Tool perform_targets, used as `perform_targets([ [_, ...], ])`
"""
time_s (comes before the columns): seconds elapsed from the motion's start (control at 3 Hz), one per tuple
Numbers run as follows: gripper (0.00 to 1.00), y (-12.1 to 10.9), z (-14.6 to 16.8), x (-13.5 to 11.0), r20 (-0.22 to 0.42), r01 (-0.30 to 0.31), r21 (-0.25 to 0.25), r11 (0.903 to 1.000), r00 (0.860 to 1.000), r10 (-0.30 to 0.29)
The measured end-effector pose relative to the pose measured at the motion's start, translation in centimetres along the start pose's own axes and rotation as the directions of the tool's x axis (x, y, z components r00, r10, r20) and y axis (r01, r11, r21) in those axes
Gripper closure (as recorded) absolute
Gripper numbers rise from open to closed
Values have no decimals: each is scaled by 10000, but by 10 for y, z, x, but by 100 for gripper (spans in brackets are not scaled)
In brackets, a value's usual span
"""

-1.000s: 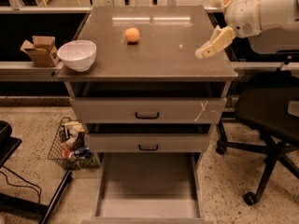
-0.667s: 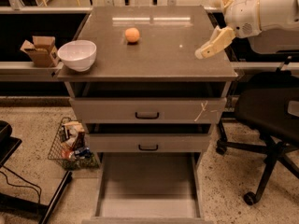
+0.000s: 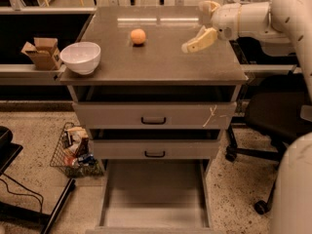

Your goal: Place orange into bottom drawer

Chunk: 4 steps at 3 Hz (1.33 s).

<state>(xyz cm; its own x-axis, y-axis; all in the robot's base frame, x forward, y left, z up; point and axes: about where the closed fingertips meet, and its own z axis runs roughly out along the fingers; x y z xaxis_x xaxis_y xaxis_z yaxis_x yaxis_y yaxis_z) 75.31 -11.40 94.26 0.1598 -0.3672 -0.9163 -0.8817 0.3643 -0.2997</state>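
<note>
While the orange [image 3: 138,36] rests on the bench [image 3: 161,65] near its middle, you have the end effector [image 3: 195,26] hovering well apart from it, fingers spread wide. The bottom drawer [image 3: 155,194] stands pulled out below.

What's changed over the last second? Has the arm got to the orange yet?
Not yet. The gripper has moved left over the cabinet top toward the orange, open and holding nothing, with a gap left between them. The orange, the white bowl and the open bottom drawer stayed put.
</note>
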Motion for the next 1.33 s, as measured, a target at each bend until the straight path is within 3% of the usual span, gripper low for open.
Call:
perform_targets([
  [0.33,0,-28,47,8,127,-681,392,9969,9976,676],
  [1.0,0,-55,130,29,-1188,-1689,1163,9787,9760,1826],
  [1.33,0,-50,169,34,-1334,-2036,951,9744,9674,2151],
])
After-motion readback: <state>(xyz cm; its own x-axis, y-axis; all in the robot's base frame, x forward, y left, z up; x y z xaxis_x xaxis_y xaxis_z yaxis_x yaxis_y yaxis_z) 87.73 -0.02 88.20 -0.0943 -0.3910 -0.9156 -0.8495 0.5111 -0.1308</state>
